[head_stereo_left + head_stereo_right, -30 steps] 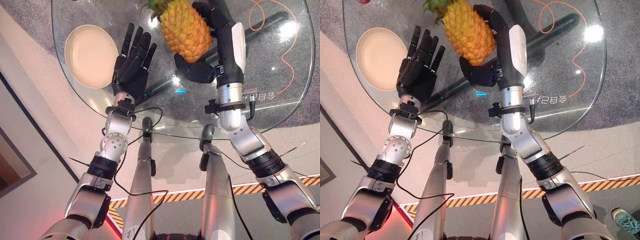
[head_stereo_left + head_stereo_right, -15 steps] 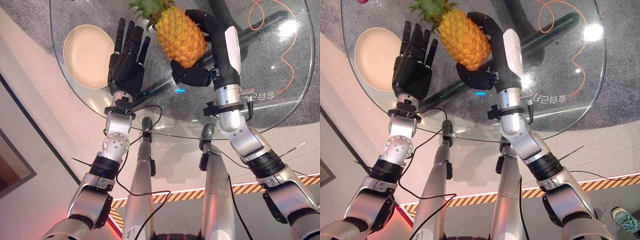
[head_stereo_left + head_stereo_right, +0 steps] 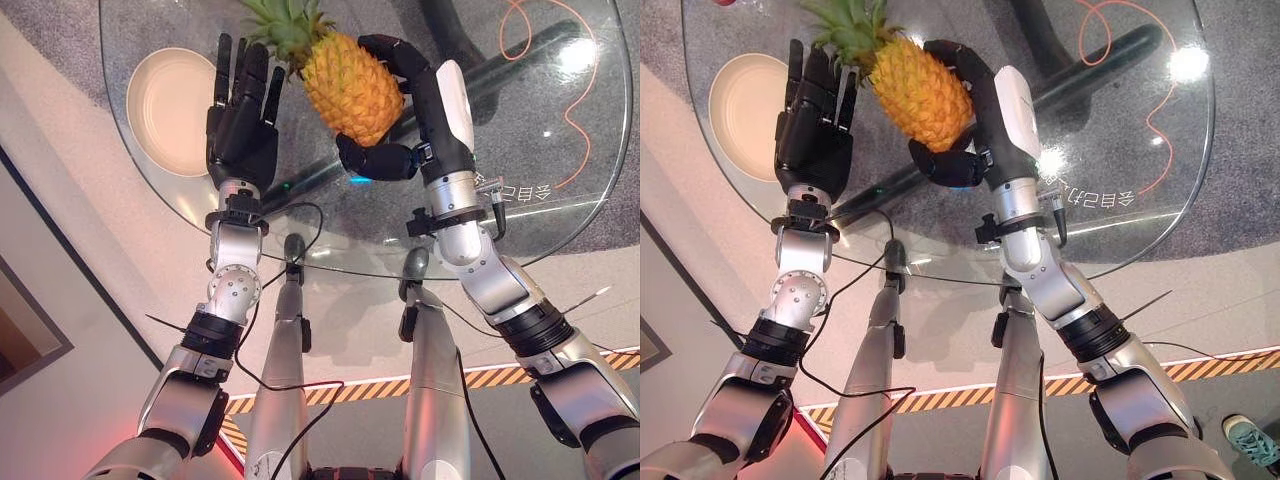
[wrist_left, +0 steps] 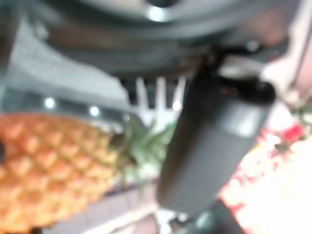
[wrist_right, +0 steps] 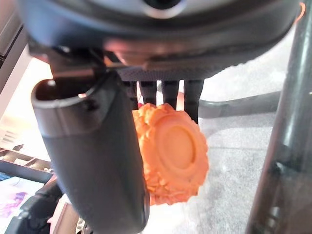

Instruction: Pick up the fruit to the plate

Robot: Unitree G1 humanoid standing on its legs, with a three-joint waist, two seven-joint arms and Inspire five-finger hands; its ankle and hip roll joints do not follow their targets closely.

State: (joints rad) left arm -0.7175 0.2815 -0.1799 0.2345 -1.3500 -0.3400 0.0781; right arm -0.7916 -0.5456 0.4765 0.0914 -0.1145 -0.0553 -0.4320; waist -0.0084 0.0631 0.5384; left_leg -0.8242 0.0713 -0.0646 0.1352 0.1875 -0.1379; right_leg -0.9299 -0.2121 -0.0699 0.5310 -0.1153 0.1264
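A yellow pineapple (image 3: 350, 85) with a green crown hangs above the round glass table (image 3: 560, 215), tilted with its crown toward the left. My right hand (image 3: 425, 95) is shut on it, fingers curled over its far side and the thumb under its base (image 5: 173, 146). My left hand (image 3: 240, 130) stands open, fingers straight, just left of the crown, which touches or nearly touches its fingertips. The cream plate (image 3: 170, 110) lies on the table at the far left, beside the left hand. In the left wrist view the pineapple (image 4: 53, 165) shows beside the thumb (image 4: 214, 141).
An orange cable (image 3: 560, 60) loops over the right part of the table. Below the glass run the table's dark legs (image 3: 520, 55) and grey carpet. The table's near edge curves just in front of both wrists.
My right hand has carried the pineapple leftward toward the plate. The left hand has shifted left and a little farther away, staying open beside the crown.
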